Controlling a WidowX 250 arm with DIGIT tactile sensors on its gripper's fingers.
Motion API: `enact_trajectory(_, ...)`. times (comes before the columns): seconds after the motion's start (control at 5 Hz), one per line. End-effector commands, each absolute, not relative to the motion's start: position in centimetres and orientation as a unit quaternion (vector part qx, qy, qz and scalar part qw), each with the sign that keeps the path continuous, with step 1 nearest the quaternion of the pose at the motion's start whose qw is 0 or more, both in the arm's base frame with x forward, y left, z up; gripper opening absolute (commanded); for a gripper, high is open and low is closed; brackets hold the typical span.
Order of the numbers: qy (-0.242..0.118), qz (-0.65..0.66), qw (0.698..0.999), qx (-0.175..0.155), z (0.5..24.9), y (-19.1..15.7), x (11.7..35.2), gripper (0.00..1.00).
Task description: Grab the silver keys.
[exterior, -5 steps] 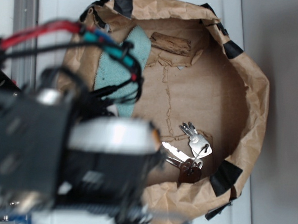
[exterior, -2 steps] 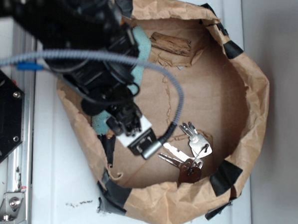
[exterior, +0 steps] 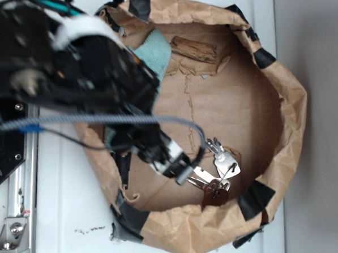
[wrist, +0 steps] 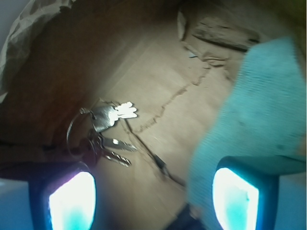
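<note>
My gripper (wrist: 153, 194) hung open inside the paper bag (exterior: 289, 99), its jaws spread wide and holding nothing, with the silver keys (exterior: 216, 173) lying on the bag's floor just beside it.

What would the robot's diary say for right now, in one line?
phase: approach | gripper: open, empty, inside bag | keys: on bag floor, not touched | cloth: beside one finger

The keys (exterior: 216, 173) lie inside the paper bag (exterior: 289, 104), near its lower wall; the wood piece (exterior: 194, 49) and cloth (exterior: 154, 53) sit opposite.
</note>
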State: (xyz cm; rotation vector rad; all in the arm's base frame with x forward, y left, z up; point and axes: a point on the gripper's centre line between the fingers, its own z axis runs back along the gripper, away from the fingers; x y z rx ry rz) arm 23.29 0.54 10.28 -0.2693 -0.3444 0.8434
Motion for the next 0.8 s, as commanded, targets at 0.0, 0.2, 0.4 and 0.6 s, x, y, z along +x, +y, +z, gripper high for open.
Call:
enact_trajectory(0.0,-0.213,0.385,0.889,-0.124,10.4,-1.8,25.2,1.0)
enact_trajectory(0.2,-0.221,0.396,0.885,-0.105,9.6,-1.7,26.8,1.0)
enact_trajectory(0.4,-0.212,0.416,0.88,-0.09,8.8,-0.9,29.3,1.0)
enact_trajectory(0.6,-0.21,0.424,0.877,-0.085,8.4,-1.3,30.9,1.0)
